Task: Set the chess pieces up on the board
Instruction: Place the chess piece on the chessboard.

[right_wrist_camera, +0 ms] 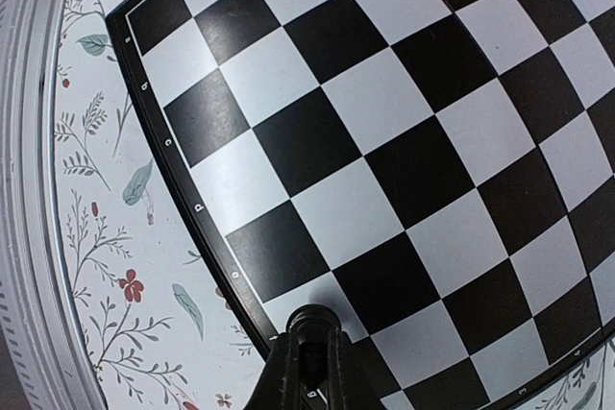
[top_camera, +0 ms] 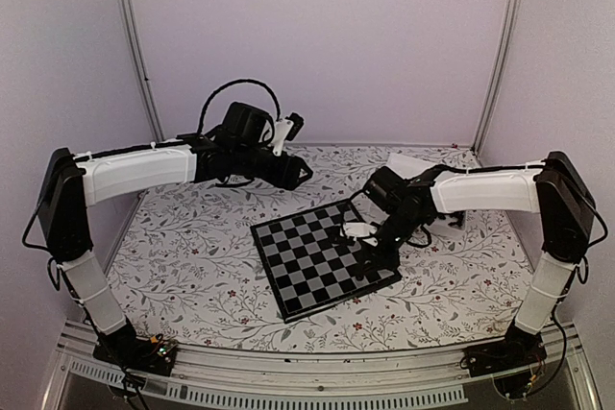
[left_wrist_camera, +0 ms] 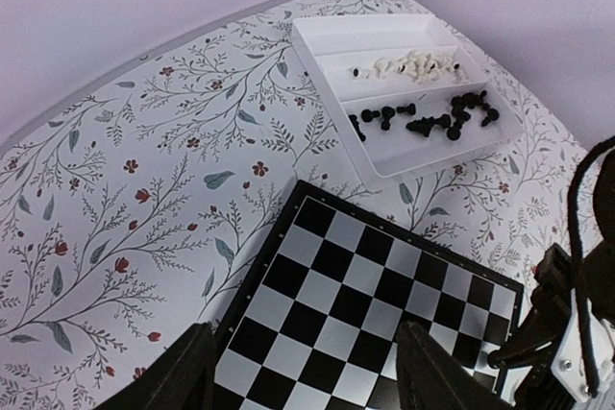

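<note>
White divided tray (left_wrist_camera: 370,37) on flower-printed tablecloth (left_wrist_camera: 144,189), plain lilac walls (top_camera: 317,36), metal rail (top_camera: 307,360) along near edge

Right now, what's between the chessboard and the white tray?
Only bare flowery tablecloth lies between the chessboard and the tray. Nothing else is there. The left wrist view shows it.
</note>
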